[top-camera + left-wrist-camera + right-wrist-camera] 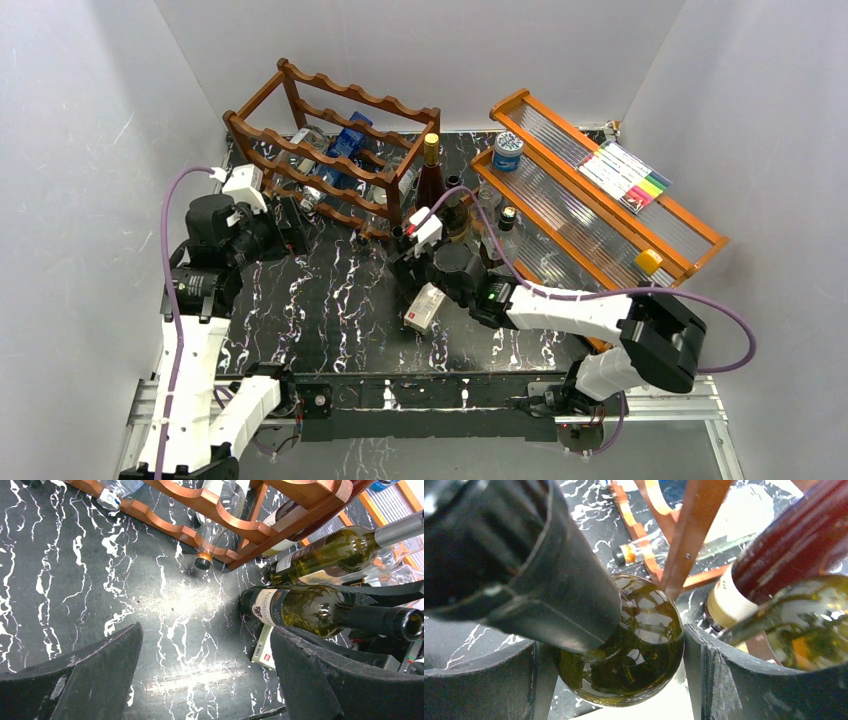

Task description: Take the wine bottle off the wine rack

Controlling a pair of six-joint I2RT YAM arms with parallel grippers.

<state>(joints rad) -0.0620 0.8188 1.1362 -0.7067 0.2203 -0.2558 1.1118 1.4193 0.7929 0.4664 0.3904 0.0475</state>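
The dark reddish-brown wine rack [330, 150] stands at the back left with several bottles lying in it. Just outside its front right corner post [689, 530], my right gripper [616, 645] is shut on an olive-green wine bottle [639, 650]. A finger presses on each side of the glass. In the left wrist view the same wine bottle [300, 611] shows its pale label and dark neck, clear of the wine rack [225, 515]. From above, my right gripper [408, 248] hides the bottle. My left gripper [206, 630] is open over bare black marble left of it, holding nothing.
A red-brown bottle with a gold cap [431, 175] and other bottles [505, 225] stand close behind the right gripper. A small white box [424, 306] lies on the table [330, 320]. The orange stepped shelf [690, 255] at the right carries a blue-lidded jar [508, 150] and markers [625, 172].
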